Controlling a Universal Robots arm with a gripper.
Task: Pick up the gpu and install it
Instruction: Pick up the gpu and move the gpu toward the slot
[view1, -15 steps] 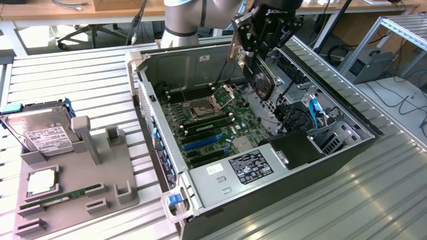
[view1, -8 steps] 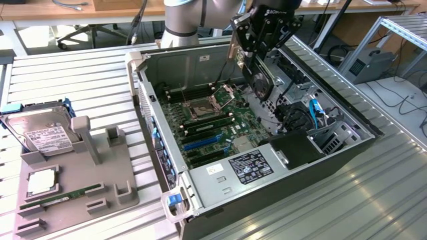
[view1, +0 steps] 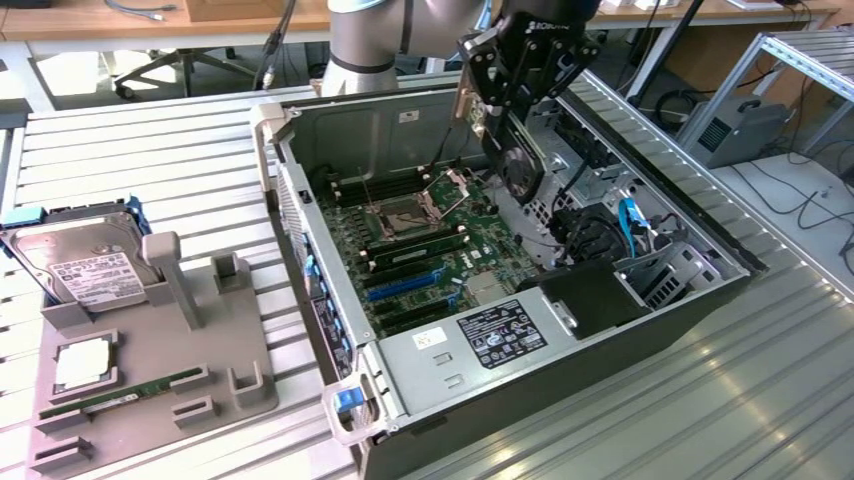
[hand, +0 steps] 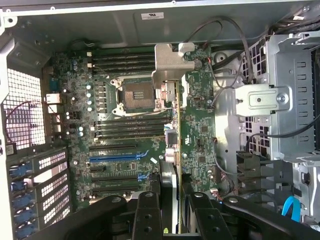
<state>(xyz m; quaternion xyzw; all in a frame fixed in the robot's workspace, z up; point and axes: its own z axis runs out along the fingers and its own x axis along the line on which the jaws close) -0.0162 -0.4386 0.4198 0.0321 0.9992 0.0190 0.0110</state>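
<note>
One gripper (view1: 498, 118) hangs over the open computer case (view1: 694, 262), its two fingers (hand: 148, 216) pinching one graphics card (view1: 515, 165) between them; the card is in the air above the middle of the case, clear of the green board (view1: 441, 255) on the case floor; it hangs on edge, dark fan face toward the exterior view's left. In the wrist view the gripper (hand: 170, 207) holds the graphics card (hand: 169, 64) edge-on, with its silvery bracket at the end away from the fingers, over the board just beside the one square processor socket (hand: 137, 95); one blue slot lies on the board, beside the card's edge.

The case lies on its side in the middle of the slatted metal worktop (view1: 160, 150); one boxy power unit (view1: 501, 335) with a dark label fills its near end; one blue cable (view1: 627, 225) curls near its wall on the exterior view's right.

One grey tray (view1: 227, 345) sits by the worktop's edge on the exterior view's left, well apart from the card; it carries three parts: one hard drive (view1: 80, 265) tilted at its far corner, one square chip (view1: 83, 365) lying flat, and one slim green memory stick (view1: 120, 396) by its near edge.
</note>
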